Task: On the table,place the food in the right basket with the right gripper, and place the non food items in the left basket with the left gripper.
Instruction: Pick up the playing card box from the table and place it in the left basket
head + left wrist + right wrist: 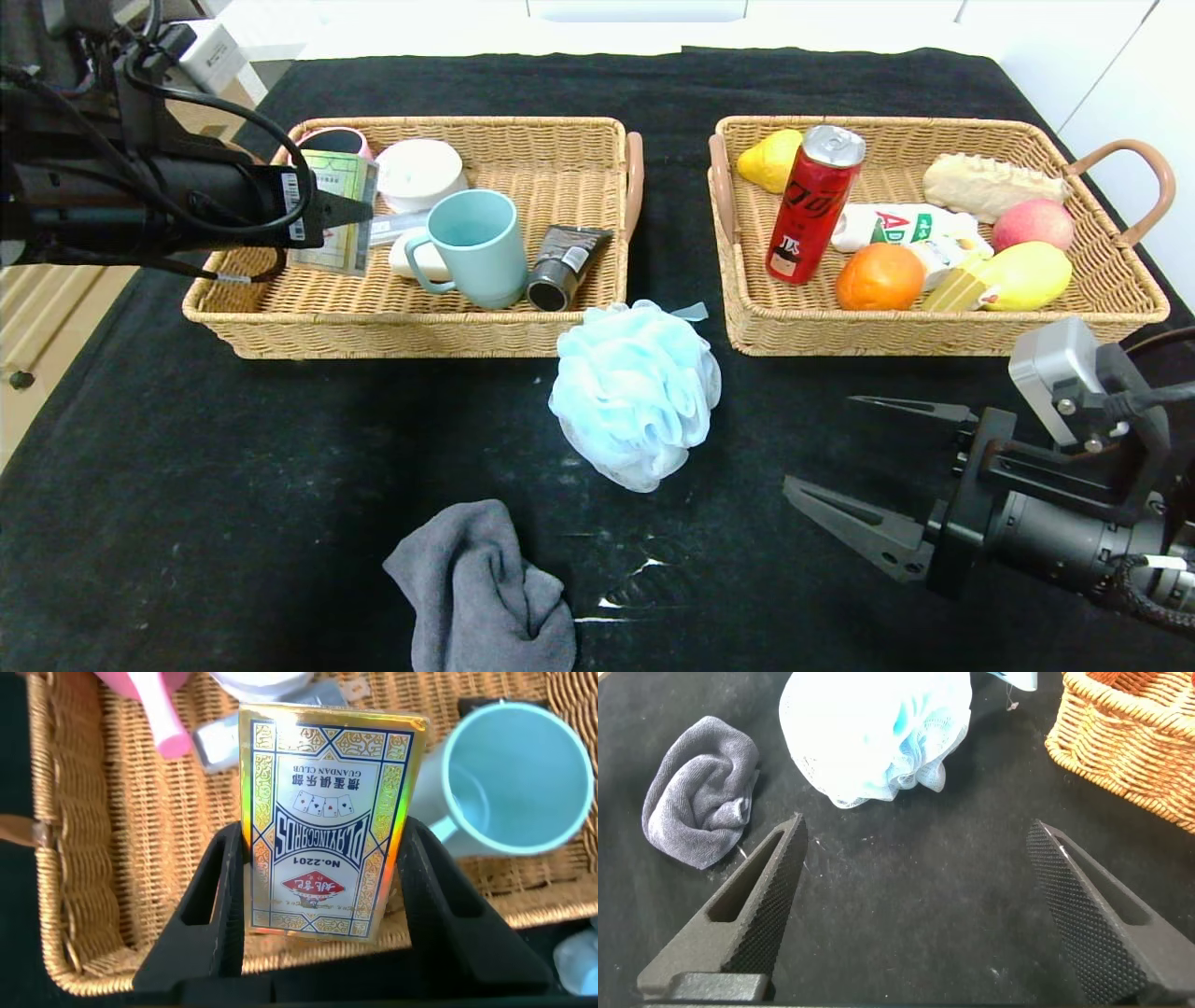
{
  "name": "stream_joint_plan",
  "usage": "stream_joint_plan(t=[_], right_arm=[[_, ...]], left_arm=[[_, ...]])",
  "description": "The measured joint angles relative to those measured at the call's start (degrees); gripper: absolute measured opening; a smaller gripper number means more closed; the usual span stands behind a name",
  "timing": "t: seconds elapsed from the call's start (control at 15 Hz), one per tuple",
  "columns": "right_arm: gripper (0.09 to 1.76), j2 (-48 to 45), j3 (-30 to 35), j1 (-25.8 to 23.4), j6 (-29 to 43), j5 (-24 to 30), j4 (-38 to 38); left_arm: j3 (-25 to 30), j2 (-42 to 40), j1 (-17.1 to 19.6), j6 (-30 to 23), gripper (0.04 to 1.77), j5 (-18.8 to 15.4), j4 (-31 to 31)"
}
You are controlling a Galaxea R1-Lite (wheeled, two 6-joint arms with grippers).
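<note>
Half the card box [322, 826] hides — left hand [327, 905] clamps it.

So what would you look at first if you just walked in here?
Probably the fluffy blue loofah, sitting on the black table between the two baskets, with a grey cloth nearer the front edge. Next, the left end effector holding a card box above the left basket. The right basket is colourful, with fruit and a red can inside.
</note>
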Motion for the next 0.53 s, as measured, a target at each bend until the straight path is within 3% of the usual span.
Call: stream_joint_plan(t=[0.27, 0.53], right_arm=[[1.71, 0.0, 0.0, 0.0, 0.0, 0.0, 0.0], [1.71, -0.1, -0.1, -0.1, 0.0, -0.1, 0.0]], left_arm=[[-3.1, 2.4, -0.4, 0.3, 1.01, 1.0, 0.3], [-3.8, 3.5, -0.6, 0.4, 1.31, 1.3, 0.2]])
